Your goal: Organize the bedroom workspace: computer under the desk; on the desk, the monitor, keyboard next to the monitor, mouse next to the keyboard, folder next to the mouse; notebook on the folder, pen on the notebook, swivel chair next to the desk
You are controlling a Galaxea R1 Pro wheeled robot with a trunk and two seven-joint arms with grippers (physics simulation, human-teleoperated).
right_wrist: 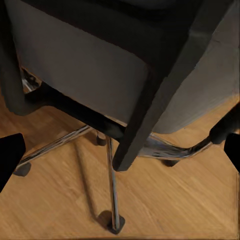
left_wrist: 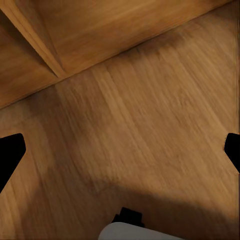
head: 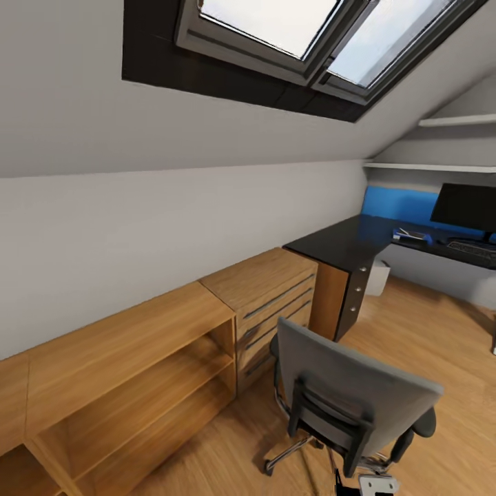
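The swivel chair (head: 348, 396), grey with black armrests, stands close in front of me with its back towards me. Its chrome base (right_wrist: 112, 172) fills the right wrist view, where my right gripper (right_wrist: 120, 155) hangs open behind the backrest. My left gripper (left_wrist: 120, 155) is open over bare plank floor. At the far right the black desk (head: 344, 242) carries the monitor (head: 465, 207), the keyboard (head: 474, 249) in front of it, and the blue folder (head: 412, 237) with something paler on top. The white computer (head: 377, 277) stands under the desk. Mouse and pen are too small to make out.
A light-wood drawer chest (head: 275, 293) and a low open shelf unit (head: 131, 375) run along the left wall under the sloped ceiling and skylight (head: 310, 31). A black drawer cabinet (head: 354, 293) stands under the desk's near end. Oak floor (head: 427, 331) lies open between chair and desk.
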